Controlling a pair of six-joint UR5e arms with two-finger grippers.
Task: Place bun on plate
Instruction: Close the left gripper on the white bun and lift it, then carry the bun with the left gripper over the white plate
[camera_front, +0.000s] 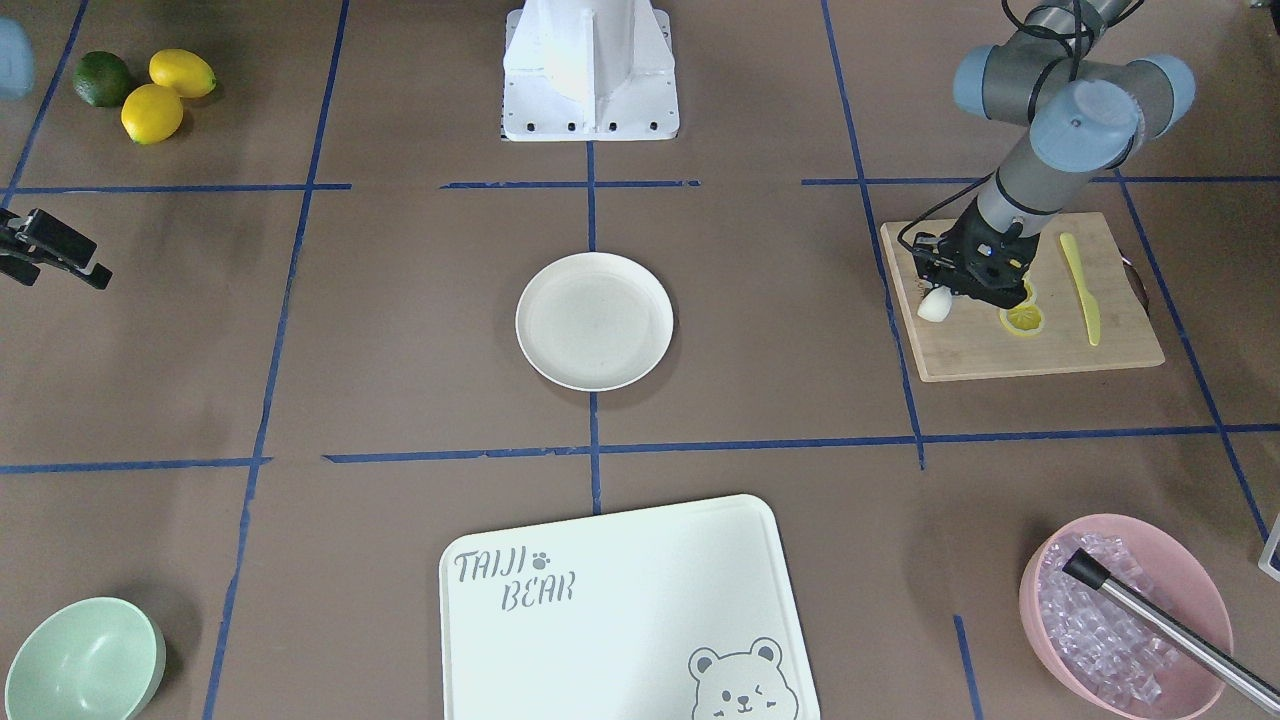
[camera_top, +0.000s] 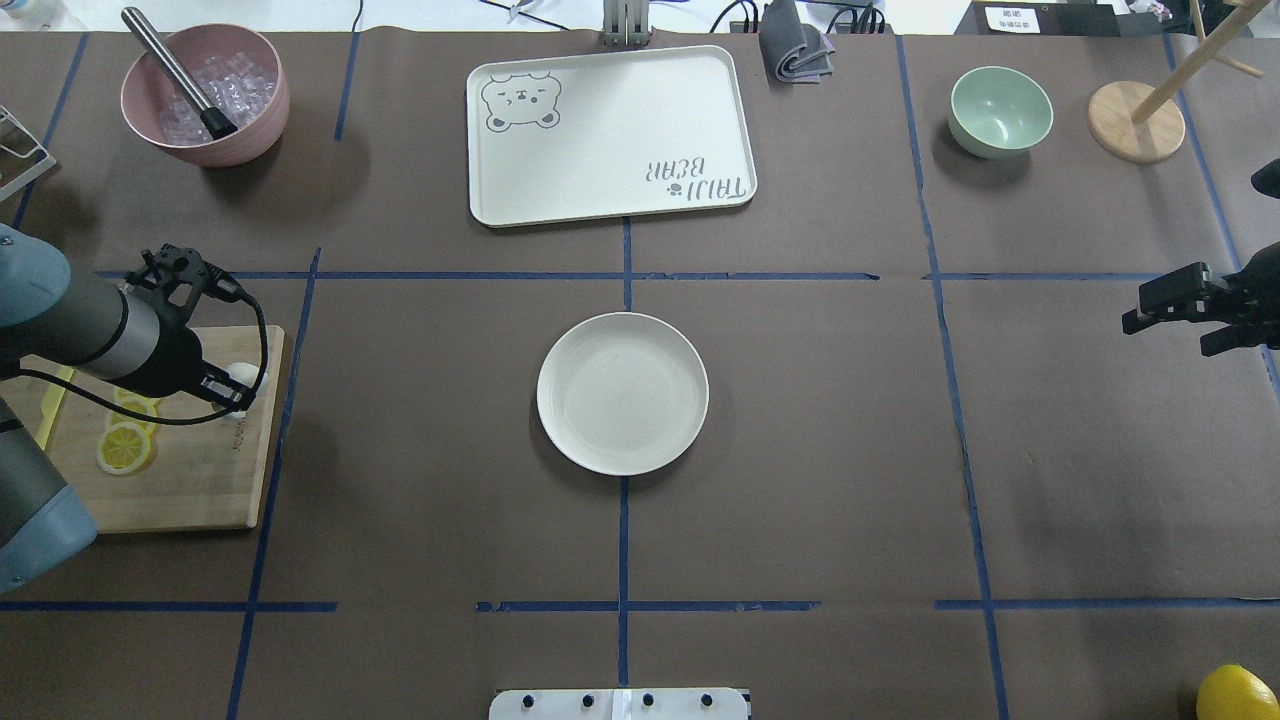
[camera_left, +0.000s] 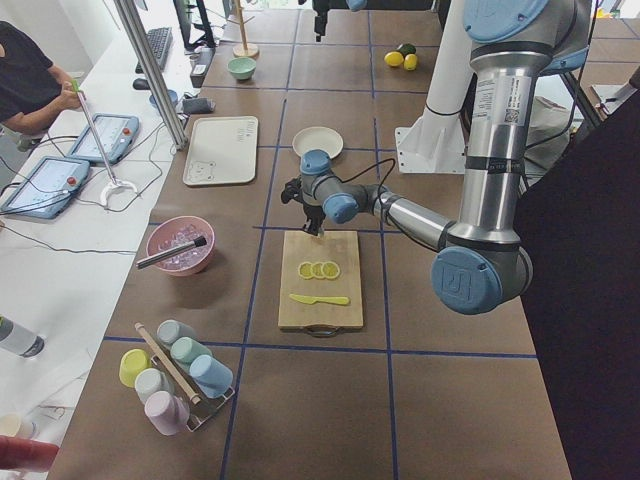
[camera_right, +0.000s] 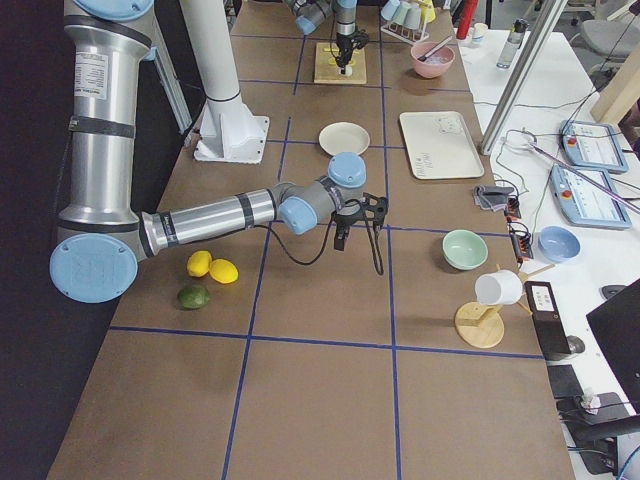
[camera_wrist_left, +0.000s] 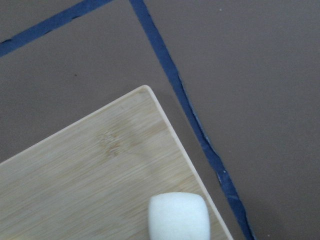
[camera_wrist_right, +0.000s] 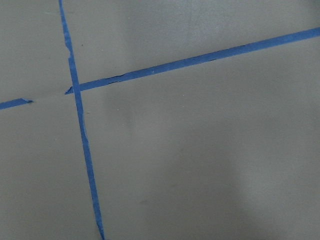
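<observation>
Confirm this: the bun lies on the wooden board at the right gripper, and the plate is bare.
Wrong arm. The overhead view shows the left gripper at the bun on the wooden board; the plate is bare.

Left arm reaches out low on its own side, wrist bent over. Left gripper points down, tips right at the bun; can't tell whether it is gripped. Right arm is stretched out level, and the right gripper hangs straight down in the air, holding nothing; fingers wide open.
</observation>
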